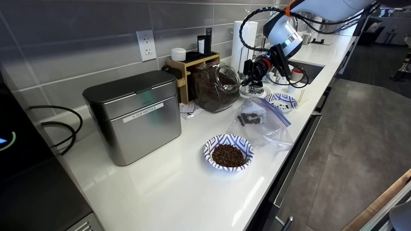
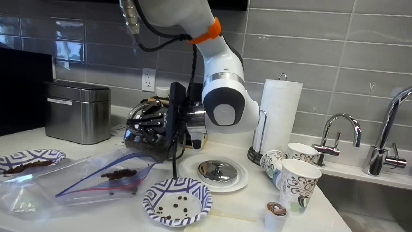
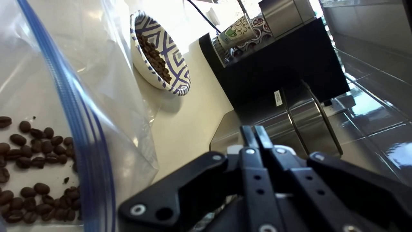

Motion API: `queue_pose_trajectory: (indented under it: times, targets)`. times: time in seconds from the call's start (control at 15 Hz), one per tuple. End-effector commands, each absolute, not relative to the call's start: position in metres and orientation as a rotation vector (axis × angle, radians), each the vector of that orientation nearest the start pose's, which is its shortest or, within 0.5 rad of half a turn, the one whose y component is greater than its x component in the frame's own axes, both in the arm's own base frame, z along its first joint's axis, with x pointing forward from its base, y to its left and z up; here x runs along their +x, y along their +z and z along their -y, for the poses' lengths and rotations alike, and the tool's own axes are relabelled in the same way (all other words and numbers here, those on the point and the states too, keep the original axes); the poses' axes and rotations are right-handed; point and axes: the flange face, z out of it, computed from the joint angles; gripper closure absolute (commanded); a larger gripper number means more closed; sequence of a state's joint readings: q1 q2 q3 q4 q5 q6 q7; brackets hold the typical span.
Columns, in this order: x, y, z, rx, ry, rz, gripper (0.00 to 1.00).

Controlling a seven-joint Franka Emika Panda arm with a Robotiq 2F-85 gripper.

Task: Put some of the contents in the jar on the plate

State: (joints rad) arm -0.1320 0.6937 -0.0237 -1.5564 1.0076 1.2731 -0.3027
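— Beside the jar [image 1: 208, 91], mouth side: that's where the end effector [image 3: 253, 129] is. Fingers [image 3: 247, 137] pressed together, nothing between them in the wrist view.

— Clock position of the jar?

— With 12 as up in frame: in an exterior view the jar, standing on the tabletop [image 1: 160, 192], is between 8 and 9 o'clock from the end effector.

— Long axis?

— Base down, mouth [image 1: 228, 77] angled out toward 2 or 3 o'clock, so it opens on the end effector's side. Whether the body itself leans: not clear.

— Do the fingers face into it?

— Doesn't look like it. In an exterior view the fingers [image 2: 145, 123] point to 9 o'clock with the jar behind them, its lower body showing between 6 and 7. Reads as crosswise to the mouth, pointing past it. Contact with the rim: can't tell.

— So the next move turns on that angle.

— Likely. Side is right, heading isn't. To reach the beans [image 1: 204, 81], the end effector probably has to swing until the fingers line up with the mouth, then spread for a pinch. Without the swing, they may clip the rim.

— Which dish is the target?

— Ambiguous. From the end effector, in an exterior view: white plate [image 2: 242, 175] at 4 o'clock, but it carries the steel lid [image 2: 217, 172]; patterned bowl [image 2: 206, 199] with few beans at 5; bean-filled bowl [image 2: 45, 153] at 8.
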Motion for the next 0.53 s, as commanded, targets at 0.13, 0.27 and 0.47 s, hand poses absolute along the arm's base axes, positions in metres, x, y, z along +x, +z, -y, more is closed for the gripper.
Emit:
queue_pose_trajectory:
  times: [0.13,0.27,0.47]
  targets:
    - [0.6280,0.2445,-0.0176,-1.875,0.731,-0.118,0.99]
    - [0.6282,0.2424,-0.0183,-1.880,0.738,-0.119,0.99]
    - [0.6292,0.2400,-0.0182,-1.890,0.739,-0.131,0.99]
